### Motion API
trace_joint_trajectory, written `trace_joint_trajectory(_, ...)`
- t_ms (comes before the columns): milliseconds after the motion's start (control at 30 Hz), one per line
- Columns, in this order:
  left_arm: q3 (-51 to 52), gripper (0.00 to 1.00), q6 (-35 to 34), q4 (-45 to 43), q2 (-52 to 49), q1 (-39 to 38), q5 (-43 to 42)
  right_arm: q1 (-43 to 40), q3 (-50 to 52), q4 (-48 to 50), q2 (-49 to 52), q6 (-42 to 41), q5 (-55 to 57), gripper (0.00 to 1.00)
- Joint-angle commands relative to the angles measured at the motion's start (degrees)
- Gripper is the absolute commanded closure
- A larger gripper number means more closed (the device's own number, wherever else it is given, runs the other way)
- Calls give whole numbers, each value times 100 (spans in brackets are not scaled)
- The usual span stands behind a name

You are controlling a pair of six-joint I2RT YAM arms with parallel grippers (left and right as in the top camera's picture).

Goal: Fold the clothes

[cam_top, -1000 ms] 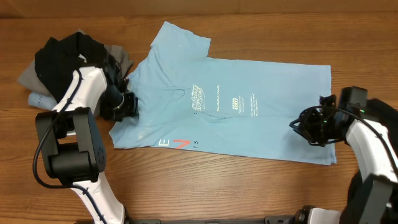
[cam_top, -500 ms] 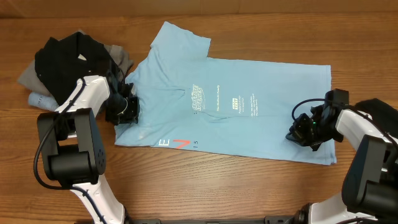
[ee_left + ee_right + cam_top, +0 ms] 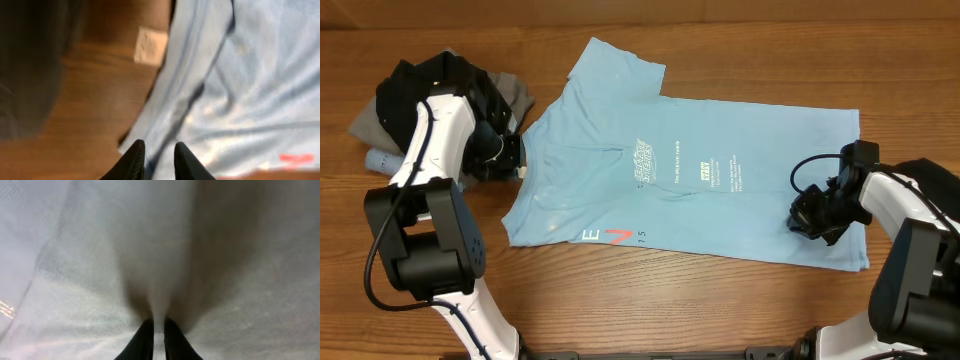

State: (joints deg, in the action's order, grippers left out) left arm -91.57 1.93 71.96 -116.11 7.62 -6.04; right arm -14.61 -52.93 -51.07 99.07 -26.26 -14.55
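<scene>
T-shirt: light blue short-sleeved fabric T-shirt (image 3: 760, 140) spread flat mid-table, white print up; collar end at 9 o'clock, hem at 3 o'clock, one sleeve out at 11 o'clock.
Table: brown wooden table (image 3: 720, 310) under everything.
Left hand: left hand (image 3: 510, 158) at the T-shirt's 9 o'clock edge. In the wrist view the fingers are narrowly apart and the blue edge runs into the gap; too blurred to tell whether it grips.
Right hand: right hand (image 3: 812, 215) on the T-shirt at its 4 o'clock, near the hem corner. It is clenched on the fabric, and a pinched ridge rises from the tips.
Pile: heap of black and grey fabric garments (image 3: 420, 85) at the table's 10 o'clock, just beside the left hand.
</scene>
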Motion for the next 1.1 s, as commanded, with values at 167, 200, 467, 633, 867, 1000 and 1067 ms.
trace_joint_trajectory(167, 625, 64, 387, 273, -35, -31, -710, -44, -177, -901, -861, 612, -509, 76)
trace_joint_trajectory(200, 789, 63, 385, 133, -35, -31, -717, -33, -146, -988, -859, 612, -509, 76)
trace_joint_trajectory(467, 1683, 77, 389, -944, -35, -92, -839, -2, 774, -153, -857, 369, -577, 84)
trace_joint_trajectory(633, 1952, 96, 385, -1440, -35, -90, -839, -2, 1314, 463, -857, -9, -588, 92)
trace_joint_trajectory(867, 1829, 96, 363, -1681, -35, 22, -841, -146, 1519, 584, -859, -835, 776, 96)
trace_joint_trajectory(1000, 1484, 96, 365, -1631, -35, 131, -710, -175, 925, 122, -859, -787, 1281, 96)
trace_joint_trajectory(1067, 1344, 96, 367, -1587, -35, 146, -553, -175, 758, -37, -859, -785, 1530, 96)
